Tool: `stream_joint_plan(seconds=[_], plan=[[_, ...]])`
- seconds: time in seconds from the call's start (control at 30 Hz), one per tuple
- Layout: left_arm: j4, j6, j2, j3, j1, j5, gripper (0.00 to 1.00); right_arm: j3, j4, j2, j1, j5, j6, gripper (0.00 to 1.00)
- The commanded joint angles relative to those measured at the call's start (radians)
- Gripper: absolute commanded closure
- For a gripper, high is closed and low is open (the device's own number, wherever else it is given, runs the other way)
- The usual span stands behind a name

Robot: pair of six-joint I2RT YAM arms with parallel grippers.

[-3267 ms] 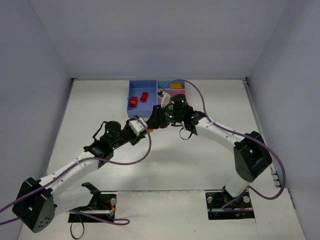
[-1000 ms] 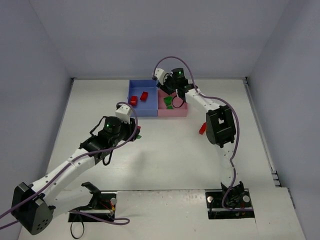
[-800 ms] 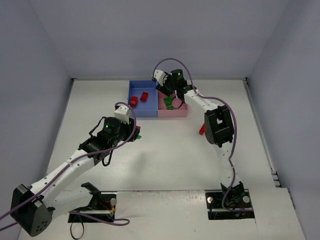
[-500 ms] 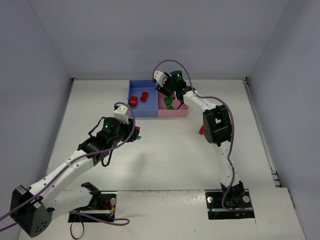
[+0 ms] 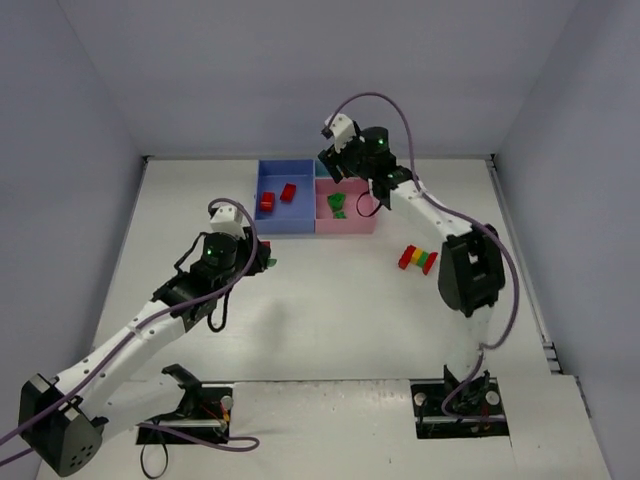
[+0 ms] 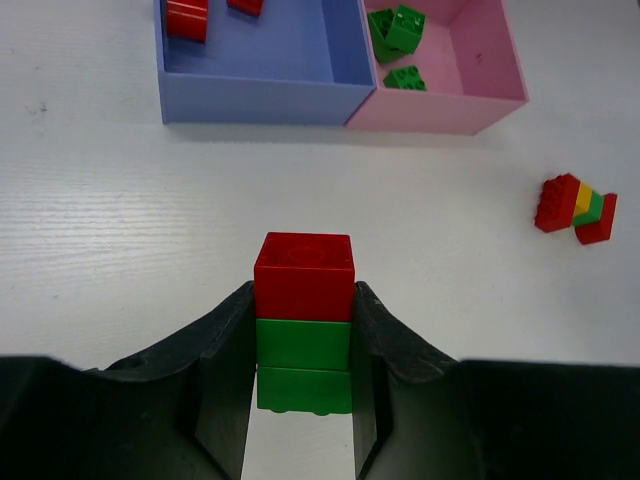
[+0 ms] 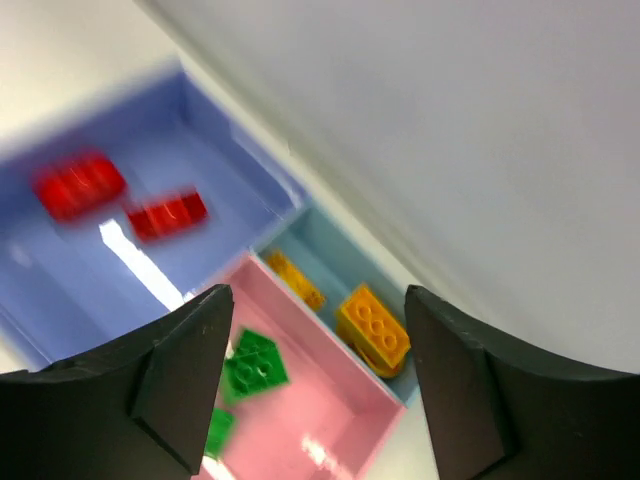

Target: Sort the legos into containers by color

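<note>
1. Left pincer point(image 6: 303, 297): closed on the side faces of a two-colour stack point(image 6: 303, 335), a red brick seated on green ones. The red brick projects beyond the fingertips. Judgement: this grip leaves the red brick exposed so that it can be pulled off, since a mixed stack fits no single tray.
2. Blue tray point(image 6: 260, 100): holds red bricks point(image 6: 187, 18) only. It lies ahead of the held stack, well apart from it.
3. Pink tray point(image 6: 440, 112): joined to the blue tray and holds green bricks point(image 6: 395, 28).
4. Teal tray point(image 7: 320, 262): narrow, behind the pink tray, and holds yellow-orange bricks point(image 7: 372, 328).
5. Right pincer point(image 7: 320, 380): jaws apart with nothing between them, raised above the pink and teal trays. Judgement: it is free to assist.
6. Loose stack point(image 5: 418, 258): red, yellow and green bricks lying on the worktop point(image 5: 330, 300), right of the trays and unsorted.
</note>
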Motion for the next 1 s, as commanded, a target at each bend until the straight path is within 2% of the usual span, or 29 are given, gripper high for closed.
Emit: stream_joint_plan(seconds=[0.0,0.2,0.37,0.6,0.97], plan=[[0.138,-0.155,0.019,0.083,0.007,-0.087,1.0,-0.181,0.173,-0.304,0.012,-0.109,0.301,0.32],[0.319,-0.287,0.056,0.084,0.009,-0.104,1.0,-0.457,0.216,-0.513,0.099,-0.158,0.561,0.29],[0.425,-0.372,0.095,0.102,0.009,-0.117,1.0,-0.579,0.268,-0.632,0.208,-0.154,0.68,0.28],[0.461,-0.436,0.128,0.156,0.009,-0.101,1.0,-0.658,0.311,-0.698,0.275,-0.167,0.74,0.29],[0.455,-0.478,0.116,0.15,-0.002,-0.103,1.0,-0.626,0.392,-0.639,0.317,-0.161,0.757,0.33]])
